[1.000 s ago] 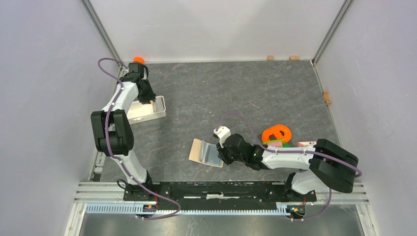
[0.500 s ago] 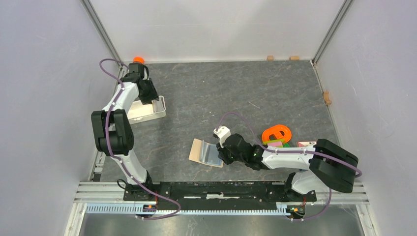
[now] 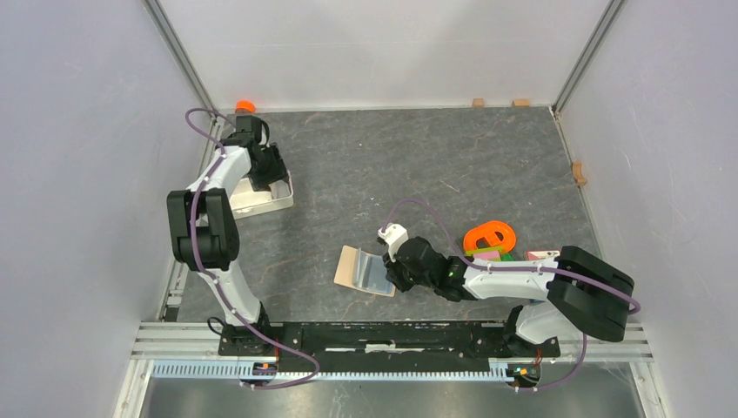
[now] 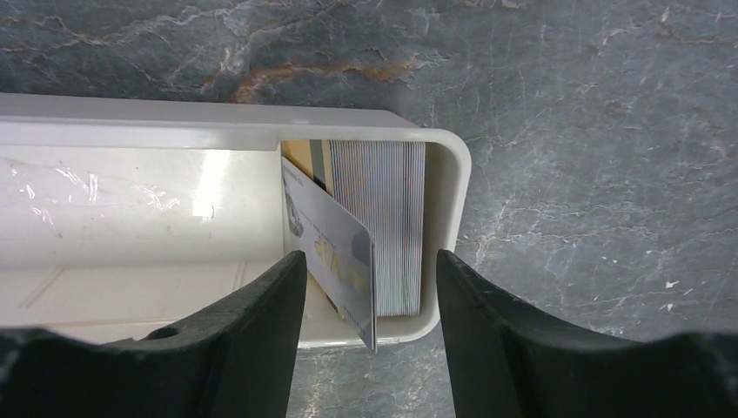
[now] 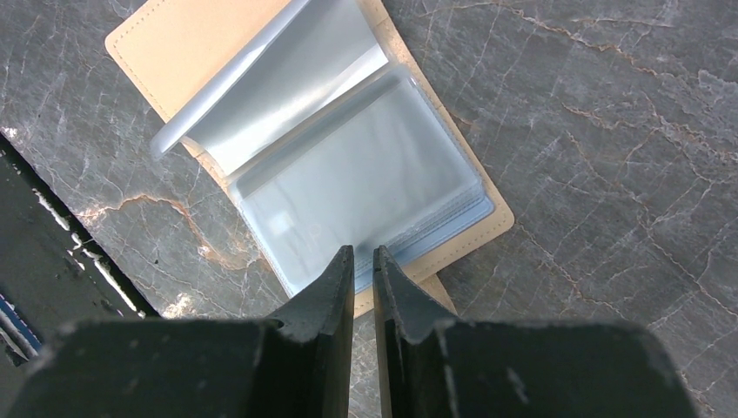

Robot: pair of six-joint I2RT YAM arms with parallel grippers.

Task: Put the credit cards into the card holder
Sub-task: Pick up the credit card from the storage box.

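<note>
The credit cards (image 4: 383,226) stand on edge as a stack in the right end of a white tray (image 4: 130,200). One grey card (image 4: 335,252) leans out from the stack. My left gripper (image 4: 370,261) is open, a finger on each side of the cards, touching none; it sits over the tray's end (image 3: 277,170). The card holder (image 3: 365,270) lies open on the table, tan cover down, blue-grey pockets (image 5: 348,174) up. My right gripper (image 5: 364,252) is shut, its tips at the holder's near edge (image 3: 392,277); whether it pinches a pocket is unclear.
An orange ring toy (image 3: 489,235) and coloured bricks (image 3: 496,254) lie right of the holder, beside my right arm. An orange cap (image 3: 245,106) sits at the back left corner. Small wooden blocks (image 3: 478,102) lie along the back and right walls.
My left wrist has shifted right toward the tray's right end. The right arm and the card holder have not moved.
</note>
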